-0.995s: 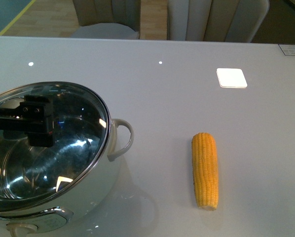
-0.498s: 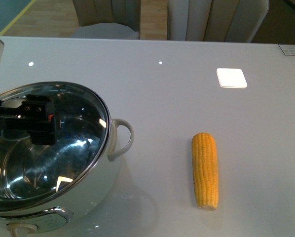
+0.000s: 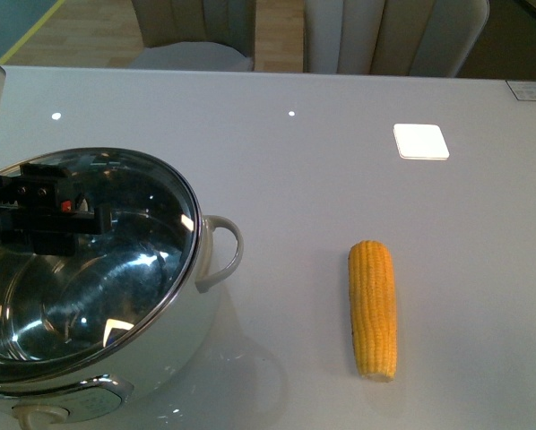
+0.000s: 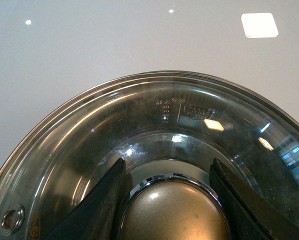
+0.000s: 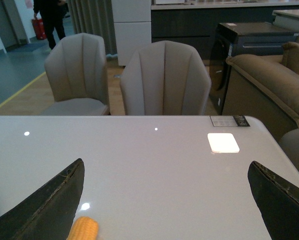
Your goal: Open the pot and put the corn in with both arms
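Note:
The pot (image 3: 165, 354) stands at the front left of the table, its glass lid (image 3: 125, 269) resting on the steel rim. My left gripper (image 3: 57, 215) is over the lid and shut on the lid's cream-silver knob (image 4: 172, 212); in the left wrist view its black fingers (image 4: 102, 205) press the knob from both sides. The corn (image 3: 373, 309) lies lengthwise on the table to the right of the pot. My right gripper (image 5: 169, 200) is open and empty above the table, with the corn's tip (image 5: 83, 230) beside one finger (image 5: 49, 200). It is not in the front view.
A pale looped handle (image 3: 223, 251) sticks out of the pot toward the corn. A bright square light reflection (image 3: 420, 141) lies at the back right. Padded chairs (image 3: 393, 36) stand behind the table's far edge. A sofa (image 5: 264, 80) stands beyond the table.
My left gripper has shifted leftward over the lid. The pot, lid and corn stay where they were.

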